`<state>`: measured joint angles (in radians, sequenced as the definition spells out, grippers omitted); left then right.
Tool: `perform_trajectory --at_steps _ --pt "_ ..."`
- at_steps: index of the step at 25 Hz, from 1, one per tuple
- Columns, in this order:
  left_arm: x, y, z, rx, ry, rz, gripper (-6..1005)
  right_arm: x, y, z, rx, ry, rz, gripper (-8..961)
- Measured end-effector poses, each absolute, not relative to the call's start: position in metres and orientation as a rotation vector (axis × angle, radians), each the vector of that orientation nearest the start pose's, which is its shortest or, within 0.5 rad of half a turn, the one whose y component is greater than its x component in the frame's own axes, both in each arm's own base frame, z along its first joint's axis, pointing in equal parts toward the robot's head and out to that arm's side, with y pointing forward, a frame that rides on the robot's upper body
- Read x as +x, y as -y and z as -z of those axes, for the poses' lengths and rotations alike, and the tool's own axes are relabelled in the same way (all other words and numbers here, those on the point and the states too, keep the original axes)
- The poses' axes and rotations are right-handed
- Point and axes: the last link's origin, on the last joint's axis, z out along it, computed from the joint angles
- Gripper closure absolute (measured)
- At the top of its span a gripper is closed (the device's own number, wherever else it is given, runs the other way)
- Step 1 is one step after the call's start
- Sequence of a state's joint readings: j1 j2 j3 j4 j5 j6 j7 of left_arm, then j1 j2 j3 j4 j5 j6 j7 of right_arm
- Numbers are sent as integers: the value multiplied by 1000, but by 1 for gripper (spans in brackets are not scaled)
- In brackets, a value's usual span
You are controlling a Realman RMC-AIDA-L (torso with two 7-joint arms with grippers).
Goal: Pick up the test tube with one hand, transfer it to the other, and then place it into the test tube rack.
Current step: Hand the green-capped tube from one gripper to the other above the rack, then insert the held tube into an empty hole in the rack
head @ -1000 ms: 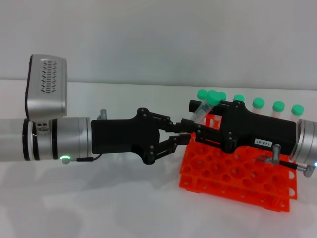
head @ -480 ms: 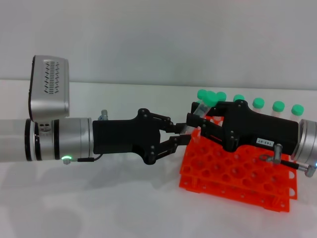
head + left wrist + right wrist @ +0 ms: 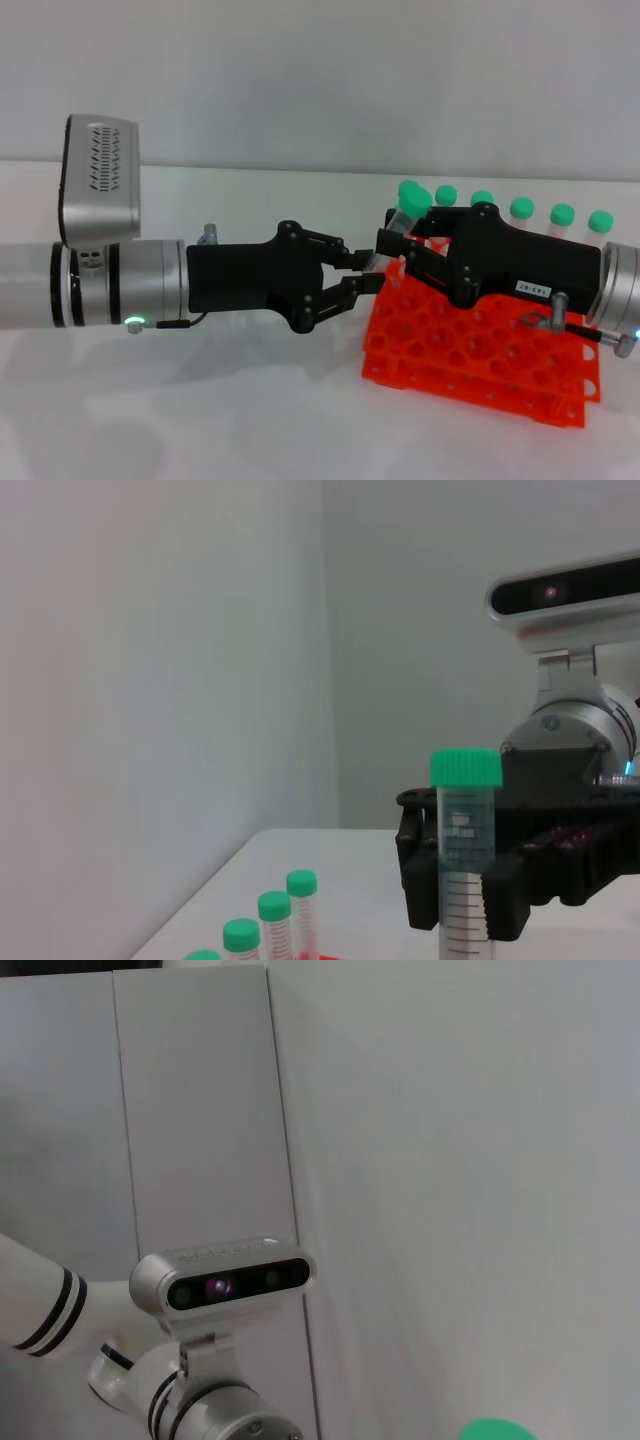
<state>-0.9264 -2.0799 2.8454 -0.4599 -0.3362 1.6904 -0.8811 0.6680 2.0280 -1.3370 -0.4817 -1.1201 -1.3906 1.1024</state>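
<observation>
Two robot arms met tip to tip above a white worktop [image 3: 200, 420] in the head view. The left gripper [image 3: 365, 272], black, on a thick silver arm with black bands and a small green light, reached in from the left. Its jaws stood spread apart, the upper finger ending beside the lower body of the test tube [image 3: 403, 215] and the lower finger just beneath it; whether either finger touched the tube could not be told.

The right gripper [image 3: 392, 242], black with a small white label on its body, reached in from the right. Its jaws were closed on the clear tube below its mint-green cap, holding it tilted, cap uppermost, in the air over the left end of the test tube rack [image 3: 470, 350]. In the left wrist view the tube [image 3: 464, 855] stood in front with the right gripper's black fingers [image 3: 505, 900] clamped around it; the right wrist view showed only the edge of a green cap [image 3: 497, 1430] and the left arm's wrist camera [image 3: 225, 1282].

The orange two-tier rack sat on the worktop under the right gripper, its near rows of round holes open. Along its far edge stood a row of other capped tubes [image 3: 523, 210], just behind the held tube. Bare white worktop lay open to the left of the rack and in front of it, beneath both arms
</observation>
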Motion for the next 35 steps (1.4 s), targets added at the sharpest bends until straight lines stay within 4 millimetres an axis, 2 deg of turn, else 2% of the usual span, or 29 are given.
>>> perform_trajectory --at_steps 10,14,15,20,25,29,35 --pt "-209 -367 13 -2737 109 817 645 161 -368 29 -2634 -215 -1148 747" --pt "-216 -363 10 -2710 141 833 640 161 -369 29 -2629 -219 -1139 747" --pt "-219 -362 9 -2700 151 839 602 162 -370 29 -2627 -219 -1136 747" --pt "-242 -348 4 -2631 241 859 412 164 -373 29 -2600 -220 -1120 748" --pt "-278 -328 -9 -2448 353 884 173 171 -383 29 -2547 -242 -1039 747" --pt "-306 -311 -22 -2256 418 899 130 178 -393 29 -2495 -241 -948 747" --pt "-334 -286 -26 -2046 479 906 110 186 -403 26 -2450 -253 -868 747"
